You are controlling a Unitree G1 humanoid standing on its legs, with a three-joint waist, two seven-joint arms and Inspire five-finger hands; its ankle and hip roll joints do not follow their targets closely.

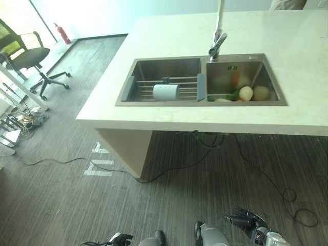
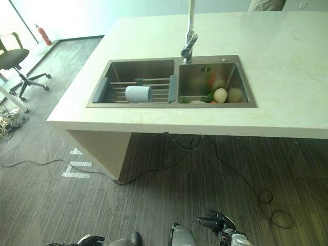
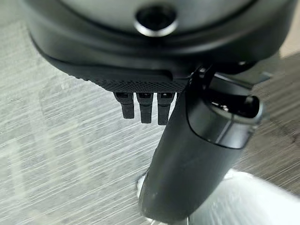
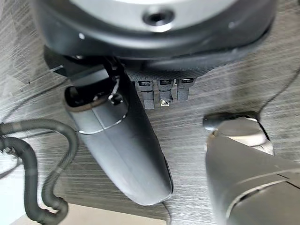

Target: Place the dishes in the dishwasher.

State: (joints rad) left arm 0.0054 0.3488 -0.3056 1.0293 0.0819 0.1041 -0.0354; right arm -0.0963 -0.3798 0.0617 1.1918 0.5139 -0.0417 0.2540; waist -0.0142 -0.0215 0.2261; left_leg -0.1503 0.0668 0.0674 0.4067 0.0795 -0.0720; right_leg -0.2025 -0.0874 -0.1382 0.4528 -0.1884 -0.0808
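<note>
A pale cup (image 1: pixel 165 92) lies on its side on a wire rack (image 1: pixel 187 88) across the left basin of a steel double sink (image 1: pixel 125 84). The right basin holds round pale items (image 1: pixel 246 93) with green and orange bits beside them. A faucet (image 1: pixel 217 45) stands behind the divider. The sink is set in a cream counter (image 1: pixel 292 46). My left hand (image 3: pixel 140 70) hangs low over the striped floor, far below the counter, with straight fingers (image 3: pixel 145 105) and nothing in it. My right hand (image 4: pixel 154 51) hangs the same way, also seen low at the front (image 1: pixel 245 221), open and holding nothing.
The counter's near edge (image 1: pixel 205 127) overhangs the grey carpet, with a support panel (image 1: pixel 125 148) under its left end. White tape marks (image 1: pixel 100 164) lie on the floor by it. An office chair (image 1: pixel 31 59) and a fire extinguisher (image 1: pixel 63 34) stand far left. A person (image 1: pixel 289 4) stands behind the counter.
</note>
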